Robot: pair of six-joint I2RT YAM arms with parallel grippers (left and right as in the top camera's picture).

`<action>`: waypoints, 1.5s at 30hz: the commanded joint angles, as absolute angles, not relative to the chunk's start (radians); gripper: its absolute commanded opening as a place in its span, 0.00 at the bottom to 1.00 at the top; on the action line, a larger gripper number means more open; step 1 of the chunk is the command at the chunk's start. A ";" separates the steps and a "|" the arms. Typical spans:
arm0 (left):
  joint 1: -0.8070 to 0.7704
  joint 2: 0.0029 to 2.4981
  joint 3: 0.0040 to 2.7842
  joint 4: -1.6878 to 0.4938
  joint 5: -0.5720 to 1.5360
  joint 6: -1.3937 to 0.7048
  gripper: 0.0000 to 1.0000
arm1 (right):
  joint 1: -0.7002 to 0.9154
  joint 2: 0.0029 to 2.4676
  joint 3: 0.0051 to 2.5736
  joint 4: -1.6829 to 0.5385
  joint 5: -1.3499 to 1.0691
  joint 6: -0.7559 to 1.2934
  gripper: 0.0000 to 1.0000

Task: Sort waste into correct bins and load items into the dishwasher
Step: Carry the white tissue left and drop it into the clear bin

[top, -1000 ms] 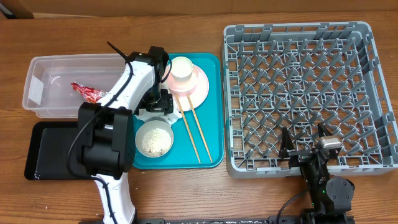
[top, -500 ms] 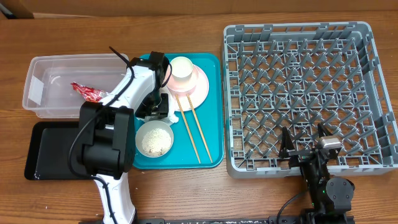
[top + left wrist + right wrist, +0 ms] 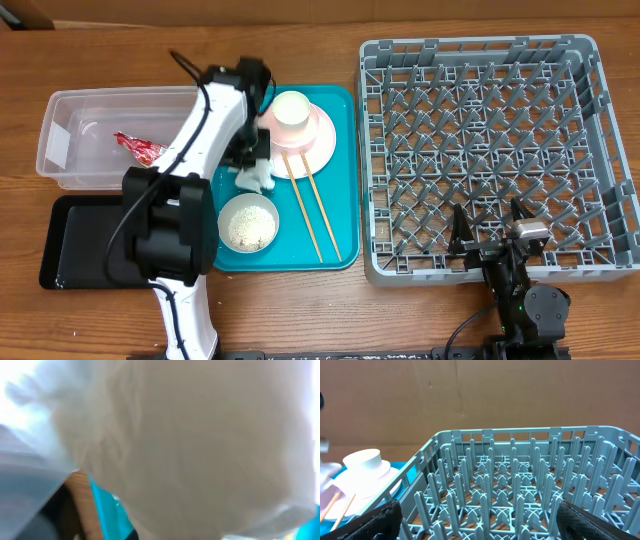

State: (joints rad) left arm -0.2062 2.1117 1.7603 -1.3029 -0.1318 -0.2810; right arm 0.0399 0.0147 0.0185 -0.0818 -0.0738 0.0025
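Lifting crumpled napkin (image 3: 254, 180) off teal tray (image 3: 340, 200).
Left gripper (image 3: 250, 162) is clamping it, newly airborne; clear tub (image 3: 60, 110) is waiting at 9 o'clock. Right gripper (image 3: 488, 238) is idling, fingers apart.

In your left wrist view the crumpled napkin (image 3: 200, 445) is a white blur filling nearly the whole frame, hiding the fingers of the left end effector (image 3: 250, 158), so you can't tell their grip. From overhead, the left arm (image 3: 200, 130) covers the left edge of the teal tray (image 3: 340, 200) and parts of the clear tub (image 3: 90, 120) and black tray (image 3: 85, 250) beside it. In the right wrist view, the chopsticks (image 3: 345, 508) on the teal tray run off the bottom edge.
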 commanded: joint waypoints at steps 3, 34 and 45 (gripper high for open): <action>-0.198 2.113 2.001 -1.412 -0.138 -0.287 0.04 | 0.037 0.003 0.008 -0.077 -0.073 -0.001 1.00; 0.204 2.113 1.945 -1.297 -0.139 -0.488 0.04 | 0.037 0.003 0.008 -0.077 -0.073 -0.001 1.00; 0.213 2.113 1.803 -1.192 -0.149 -0.532 0.04 | 0.037 0.003 0.008 -0.077 -0.073 -0.001 1.00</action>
